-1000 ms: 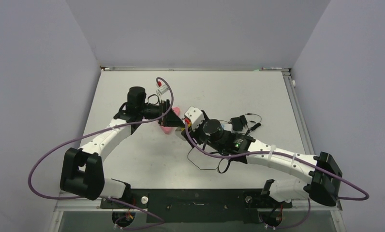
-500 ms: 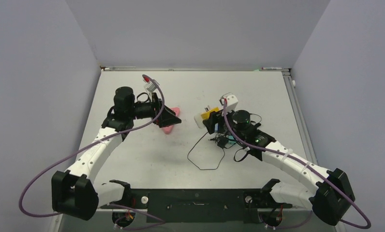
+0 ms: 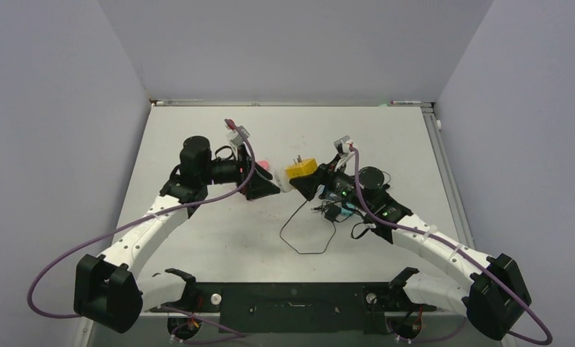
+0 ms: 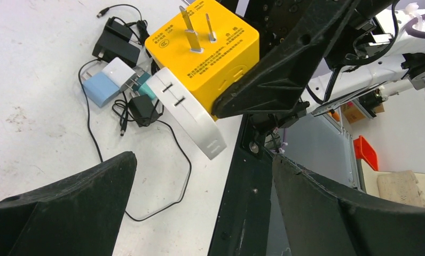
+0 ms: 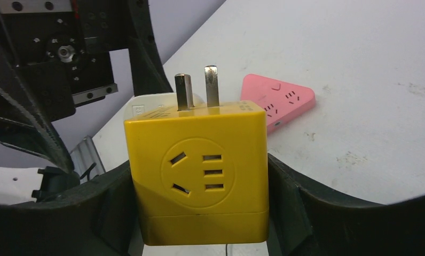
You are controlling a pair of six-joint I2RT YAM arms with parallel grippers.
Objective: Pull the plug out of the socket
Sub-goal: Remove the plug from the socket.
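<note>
Your right gripper point(image 5: 199, 205) is closed about halfway on the yellow cube point(image 5: 199, 176), one finger flat on each side, and holds it up off the table point(image 3: 386, 137). The cube's three metal prongs point(image 4: 194, 26) point up and its socket face looks straight into the right wrist camera. The white plug point(image 4: 186, 112) sits flush against another face of the cube, the one turned towards your left arm, with no gap showing between them, so it is not yet pulled off. Your left gripper point(image 4: 202, 160) is spread as wide as it goes and has hold of nothing. Its two black fingers point(image 4: 66, 213) frame the bottom of its own view, and the plug lies ahead of them, near but not touched. From above, the two grippers face each other near the middle of the table, tips close together, with the plug between them. The pink strip point(image 5: 277, 101) lies flat on the table just behind your left gripper. A heap of small chargers point(image 4: 117, 69), black, white, blue and teal, rests on the table beneath your right wrist, with thin black leads trailing from it.
</note>
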